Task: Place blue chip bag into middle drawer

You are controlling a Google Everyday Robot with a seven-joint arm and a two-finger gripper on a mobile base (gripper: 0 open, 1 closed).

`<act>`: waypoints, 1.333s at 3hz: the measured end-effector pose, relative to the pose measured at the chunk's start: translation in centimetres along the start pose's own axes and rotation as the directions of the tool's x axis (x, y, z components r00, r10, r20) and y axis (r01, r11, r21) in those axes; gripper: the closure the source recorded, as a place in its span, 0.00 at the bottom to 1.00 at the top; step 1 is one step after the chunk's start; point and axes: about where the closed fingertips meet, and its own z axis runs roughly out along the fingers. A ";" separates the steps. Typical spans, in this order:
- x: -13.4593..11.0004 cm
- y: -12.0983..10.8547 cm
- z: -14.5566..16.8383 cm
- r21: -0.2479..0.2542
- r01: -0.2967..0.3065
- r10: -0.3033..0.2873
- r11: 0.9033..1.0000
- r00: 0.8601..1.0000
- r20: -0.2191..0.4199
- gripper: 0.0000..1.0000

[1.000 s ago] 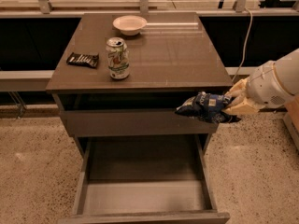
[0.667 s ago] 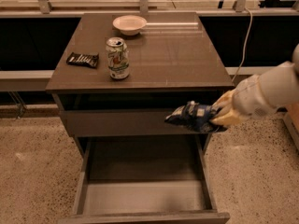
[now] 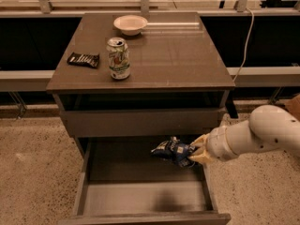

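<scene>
Grey-brown drawer cabinet on a speckled floor, seen from the front and above; its tabletop (image 3: 183, 55) carries three small items. Below the tabletop is a flat closed drawer front (image 3: 140, 122). Under that, the middle drawer (image 3: 140, 197) is pulled out toward the viewer, exposing a pale grey inner floor and thin side walls.

The white robot arm (image 3: 265, 134) enters from the right edge and reaches leftward over the drawer's right wall. The claw (image 3: 195, 153) at its tip is opening around the right end of the blue chip bag (image 3: 169, 150). The bag lies roughly level inside the drawer's outline, in the right rear part of the drawer. Whether it touches the drawer floor cannot be told.

On the tabletop, a white bowl (image 3: 130, 24) stands at the rear and an upright green-and-white soda can (image 3: 118, 58) toward the front left. A black candy wrapper (image 3: 83, 59) lies flat just left of the can.
</scene>
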 end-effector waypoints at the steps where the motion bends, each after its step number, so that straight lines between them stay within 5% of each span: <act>1: 2.0 0.6 3.3 -0.003 -0.007 0.007 1.000 1.000 0.016 0.50; 3: 2.0 0.7 3.8 -0.008 -0.008 0.008 1.000 1.000 0.019 0.05; 4: 2.0 0.7 3.8 -0.010 -0.007 0.007 1.000 1.000 0.020 0.00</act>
